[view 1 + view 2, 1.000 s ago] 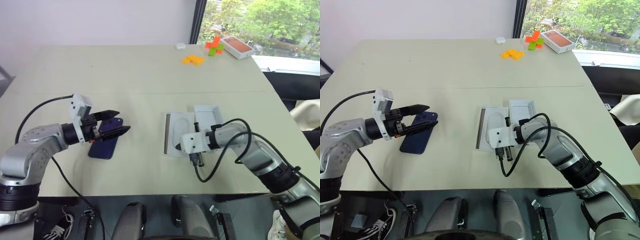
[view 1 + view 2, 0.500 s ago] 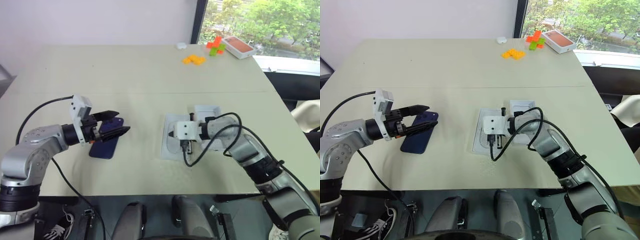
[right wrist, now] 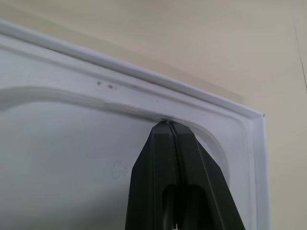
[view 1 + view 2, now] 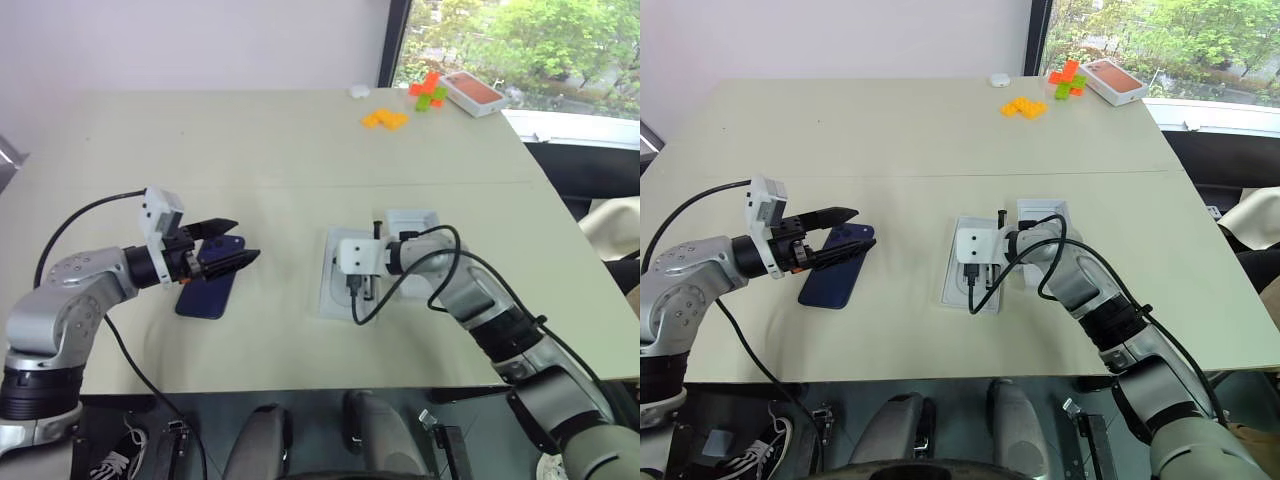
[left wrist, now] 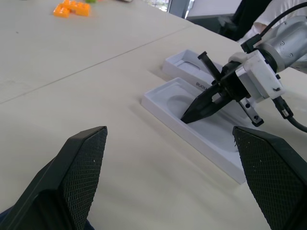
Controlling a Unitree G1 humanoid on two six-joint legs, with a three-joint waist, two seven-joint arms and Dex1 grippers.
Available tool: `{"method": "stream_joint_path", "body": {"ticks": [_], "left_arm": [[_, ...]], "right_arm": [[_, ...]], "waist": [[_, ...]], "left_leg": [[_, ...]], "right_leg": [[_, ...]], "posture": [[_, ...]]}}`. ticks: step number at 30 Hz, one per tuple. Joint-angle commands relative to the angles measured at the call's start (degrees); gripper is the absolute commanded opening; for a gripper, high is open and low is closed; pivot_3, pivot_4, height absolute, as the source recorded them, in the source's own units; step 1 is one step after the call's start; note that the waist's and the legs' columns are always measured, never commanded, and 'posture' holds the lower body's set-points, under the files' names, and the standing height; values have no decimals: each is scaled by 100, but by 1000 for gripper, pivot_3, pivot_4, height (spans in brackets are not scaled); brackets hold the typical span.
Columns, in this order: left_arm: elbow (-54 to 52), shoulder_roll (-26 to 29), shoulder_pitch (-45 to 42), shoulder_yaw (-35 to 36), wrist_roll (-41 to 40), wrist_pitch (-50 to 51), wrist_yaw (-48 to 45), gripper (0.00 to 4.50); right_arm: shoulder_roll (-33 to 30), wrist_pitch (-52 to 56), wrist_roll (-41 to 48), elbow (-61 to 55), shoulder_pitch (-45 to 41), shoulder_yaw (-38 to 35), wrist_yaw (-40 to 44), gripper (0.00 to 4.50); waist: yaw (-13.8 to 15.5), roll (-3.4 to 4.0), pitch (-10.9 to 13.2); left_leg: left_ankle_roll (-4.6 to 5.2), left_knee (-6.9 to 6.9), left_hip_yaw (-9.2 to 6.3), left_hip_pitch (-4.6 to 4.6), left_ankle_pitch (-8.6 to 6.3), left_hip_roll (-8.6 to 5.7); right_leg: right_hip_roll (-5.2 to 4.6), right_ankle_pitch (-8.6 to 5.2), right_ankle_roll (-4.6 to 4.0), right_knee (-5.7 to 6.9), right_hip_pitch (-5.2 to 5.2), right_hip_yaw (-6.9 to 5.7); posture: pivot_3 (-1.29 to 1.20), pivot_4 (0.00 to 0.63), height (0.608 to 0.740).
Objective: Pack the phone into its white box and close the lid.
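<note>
My clenched right pincer presses into the insert, which may skid off the desk; left pincer released above the phone.

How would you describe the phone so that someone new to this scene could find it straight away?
Start at the beige table and go to its near left part, where the left gripper hovers with fingers open. The phone lies flat just beneath it. It is the only slim, dark navy slab; the things near the right gripper are white.
</note>
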Motion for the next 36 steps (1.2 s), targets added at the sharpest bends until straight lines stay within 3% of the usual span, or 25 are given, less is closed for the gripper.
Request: {"method": "stream_joint_path", "body": {"ticks": [1,10,20,36], "left_arm": [[-35,26,-110,17,-18,-82,-37,4449],[-64,42,-97,61,-51,8,23,4449],[649,183,-358,229,-52,399,135,4449],[1763,734,-432,448,238,203,-97,4449]], "right_arm": [[117,51,23,-112,-46,-10,15,24],[72,-114,38,-31,-52,-123,-13,24],[809,1374,1875,-538,-521,-1366,121,24],[1655,789,982,367,-925,-333,-972,24]], "waist": [[-5,0,0],[-2,0,0],[-9,2,1],[-20,4,3]], "left_leg": [[0,0,0,0,0,0],[0,0,0,0,0,0],[0,0,-5,0,0,4],[-2,-4,-7,-5,1,-1]], "right_leg": [[1,0,0,0,0,0],[0,0,0,0,0,0],[5,9,13,6,-3,-2],[-4,12,15,6,-10,-6]], "posture": [[0,150,740],[0,150,740],[0,150,740],[0,150,740]]}}
